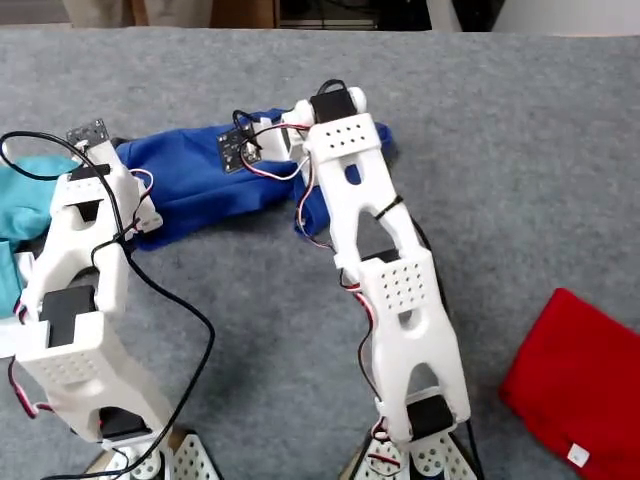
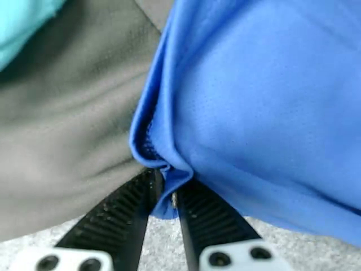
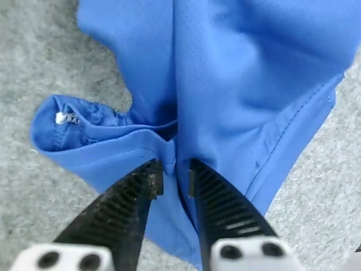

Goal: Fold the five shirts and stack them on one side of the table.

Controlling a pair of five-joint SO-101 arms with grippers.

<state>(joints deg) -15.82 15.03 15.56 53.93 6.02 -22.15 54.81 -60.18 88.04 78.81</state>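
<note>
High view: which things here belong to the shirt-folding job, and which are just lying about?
Job:
blue shirt, pinched by the left gripper and the right gripper
teal shirt, beside the left arm
red shirt, beside the right arm

Lying about:
black cable, trailing over the table

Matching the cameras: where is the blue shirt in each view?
High view: blue shirt upper middle, between the arms.
Left wrist view: blue shirt, edge pinched in left gripper.
Right wrist view: blue shirt, fold pinched in right gripper.
Shared landmark: grey table.
</note>
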